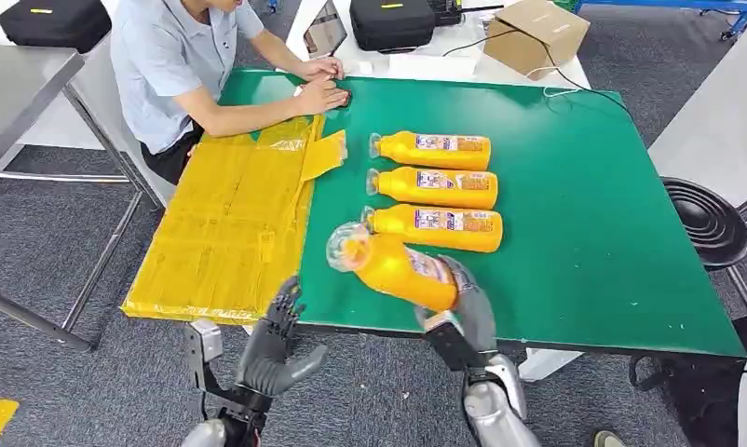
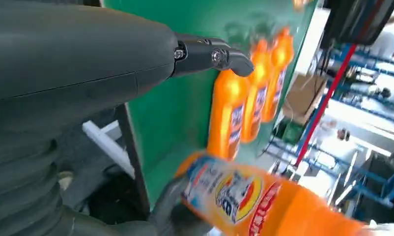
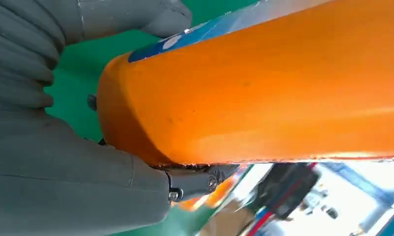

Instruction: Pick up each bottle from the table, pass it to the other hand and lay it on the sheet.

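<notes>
Right hand (image 1: 465, 303): raised above the near edge of the bench (image 1: 612, 242), at about 6 o'clock in the head view. Its fingers (image 1: 472, 289) are wrapped around the base end of the held bottle (image 1: 398, 268), thumb on one side and the others opposite. The bottle is clear of the surface and tilted, its clear cap pointing toward 10 o'clock. In the right wrist view the orange body (image 3: 264, 93) sits slightly clear of the palm.

Left hand (image 1: 275, 345): at 7 o'clock, just off the bench's near edge and below the held bottle's cap end. It is empty — palm facing forward, fingers spread and pointing up toward 12 o'clock. It is apart from the bottle, though the exact gap is hard to judge here.

Surface: a green bench top. Three more bottles (image 1: 435, 184) lie on their sides in a row near the centre, caps toward 9 o'clock. The yellow sheet (image 1: 225, 233) lies at 9 o'clock, overhanging the bench's left edge.

Room: grey carpet (image 1: 34, 242). A seated person (image 1: 179, 65) at 11 o'clock rests both hands on the bench. A cardboard box (image 1: 536, 33) and a black case (image 1: 391, 20) lie at 12 o'clock — a black stool (image 1: 710, 219) stands at 3 o'clock.
</notes>
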Motion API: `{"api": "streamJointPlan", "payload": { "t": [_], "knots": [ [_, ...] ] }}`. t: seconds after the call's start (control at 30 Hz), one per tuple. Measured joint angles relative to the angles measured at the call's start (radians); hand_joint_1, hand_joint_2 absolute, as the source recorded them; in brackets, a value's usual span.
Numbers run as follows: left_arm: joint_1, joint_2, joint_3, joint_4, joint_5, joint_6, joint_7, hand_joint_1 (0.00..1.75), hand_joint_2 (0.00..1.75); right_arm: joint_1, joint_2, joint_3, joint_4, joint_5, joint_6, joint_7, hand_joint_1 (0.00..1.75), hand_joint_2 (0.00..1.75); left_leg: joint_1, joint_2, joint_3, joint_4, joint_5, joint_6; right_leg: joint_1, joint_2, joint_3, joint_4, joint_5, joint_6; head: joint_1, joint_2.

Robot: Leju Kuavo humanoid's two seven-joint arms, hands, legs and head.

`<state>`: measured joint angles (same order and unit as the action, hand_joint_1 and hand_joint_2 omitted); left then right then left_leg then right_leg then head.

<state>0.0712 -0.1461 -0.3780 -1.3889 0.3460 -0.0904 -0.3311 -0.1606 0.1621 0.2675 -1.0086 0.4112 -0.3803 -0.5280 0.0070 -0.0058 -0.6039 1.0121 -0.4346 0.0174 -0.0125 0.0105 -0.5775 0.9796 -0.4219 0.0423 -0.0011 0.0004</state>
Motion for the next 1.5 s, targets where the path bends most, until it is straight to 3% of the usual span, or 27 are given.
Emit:
{"api": "streamJointPlan", "payload": {
  "t": [0.6, 1.5],
  "knots": [
    [-0.045, -0.019, -0.016, -0.005, 0.002, 0.079, -0.103, 0.00, 1.75, -0.016, 0.043, 0.235, 0.018, 0.017, 0.056, -0.002, 1.75, 1.75, 0.000, 0.000, -0.001, 0.000, 0.000, 0.000, 0.000, 0.000, -0.001, 0.000, 0.000, 0.000, 0.000, 0.000],
    [-0.060, -0.016, -0.069, -0.015, 0.003, 0.063, -0.102, 0.00, 1.75, -0.080, 0.064, 0.334, 0.082, -0.008, 0.042, 0.101, 1.75, 1.75, 0.000, 0.000, -0.002, 0.000, 0.000, 0.000, 0.000, 0.000, -0.001, 0.000, 0.000, 0.000, 0.000, 0.000]
  ]
}}
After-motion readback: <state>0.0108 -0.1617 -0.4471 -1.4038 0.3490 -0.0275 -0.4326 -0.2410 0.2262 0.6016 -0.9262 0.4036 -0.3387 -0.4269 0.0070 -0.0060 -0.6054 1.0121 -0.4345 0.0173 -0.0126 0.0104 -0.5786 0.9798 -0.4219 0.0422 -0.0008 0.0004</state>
